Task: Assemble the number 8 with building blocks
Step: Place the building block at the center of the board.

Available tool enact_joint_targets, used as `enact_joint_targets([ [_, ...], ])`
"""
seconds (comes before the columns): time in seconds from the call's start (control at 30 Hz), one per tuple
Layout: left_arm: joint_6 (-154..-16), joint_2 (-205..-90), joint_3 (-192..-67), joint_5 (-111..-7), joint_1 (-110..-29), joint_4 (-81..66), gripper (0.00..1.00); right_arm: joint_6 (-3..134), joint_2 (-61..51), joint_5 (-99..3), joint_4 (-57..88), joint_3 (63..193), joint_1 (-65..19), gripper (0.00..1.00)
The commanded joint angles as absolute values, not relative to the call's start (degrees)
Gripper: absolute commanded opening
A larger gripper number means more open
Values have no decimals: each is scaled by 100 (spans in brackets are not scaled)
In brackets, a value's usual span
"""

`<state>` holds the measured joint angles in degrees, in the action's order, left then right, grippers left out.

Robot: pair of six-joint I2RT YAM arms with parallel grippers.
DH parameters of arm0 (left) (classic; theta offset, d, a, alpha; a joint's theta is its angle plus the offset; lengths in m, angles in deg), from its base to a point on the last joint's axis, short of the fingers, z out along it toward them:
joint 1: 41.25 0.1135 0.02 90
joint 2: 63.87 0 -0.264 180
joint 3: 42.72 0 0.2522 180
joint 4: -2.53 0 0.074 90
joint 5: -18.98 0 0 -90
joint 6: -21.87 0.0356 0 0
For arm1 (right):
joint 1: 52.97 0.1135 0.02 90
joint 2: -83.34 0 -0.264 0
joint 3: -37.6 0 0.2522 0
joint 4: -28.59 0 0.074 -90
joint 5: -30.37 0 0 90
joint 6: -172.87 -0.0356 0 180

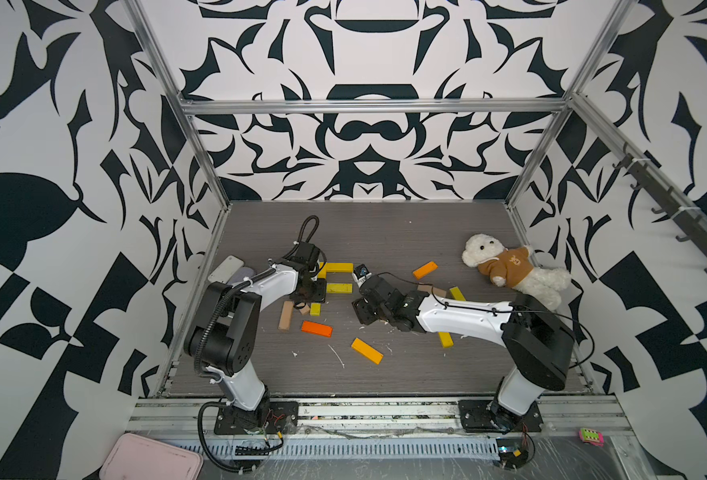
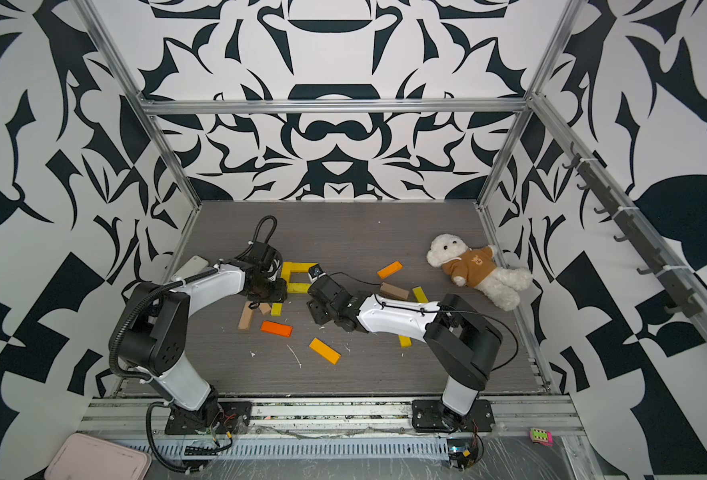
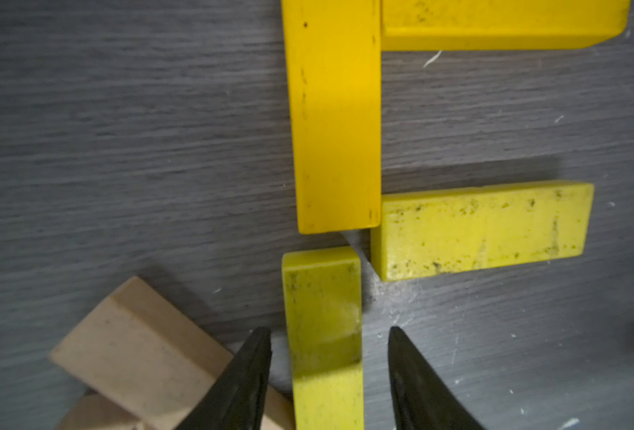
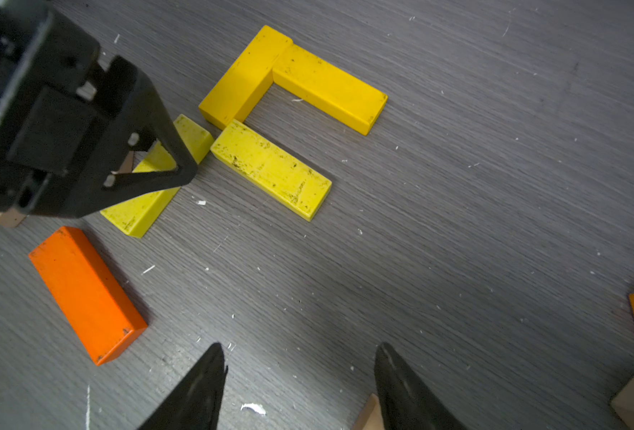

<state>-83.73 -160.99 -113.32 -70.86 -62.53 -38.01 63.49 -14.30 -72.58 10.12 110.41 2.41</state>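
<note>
Straddling the pale yellow block (image 1: 315, 308) left of centre in both top views, the left claw (image 3: 329, 331) stands parted, gaps either side; the right claw (image 4: 300, 348) stands wide over the tabletop (image 4: 457, 242).

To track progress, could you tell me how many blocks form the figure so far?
4: top bar, left bar, middle bar, and lower-left bar inside the open left gripper. None seems hidden.
</note>
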Motion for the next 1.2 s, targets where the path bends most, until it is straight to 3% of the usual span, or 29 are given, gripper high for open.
enact_joint_targets([
  [0.0,-8528,-15933,-11275,-7018,-6304,-4086,53,6288,-1255,-7369,1159,10981,259,67],
  [0.37,-8694,-16140,-11437,-7180,-6354,-4575,50,6308,-1128,-7378,1221,10902,258,67],
  [0.9,-8369,-16436,-11812,-7184,-6366,-4852,36,6332,-1136,-7404,1236,10921,260,64],
  [1.17,-8371,-16530,-11890,-7173,-6365,-4884,36,6330,-1171,-7404,1211,10934,261,64],
])
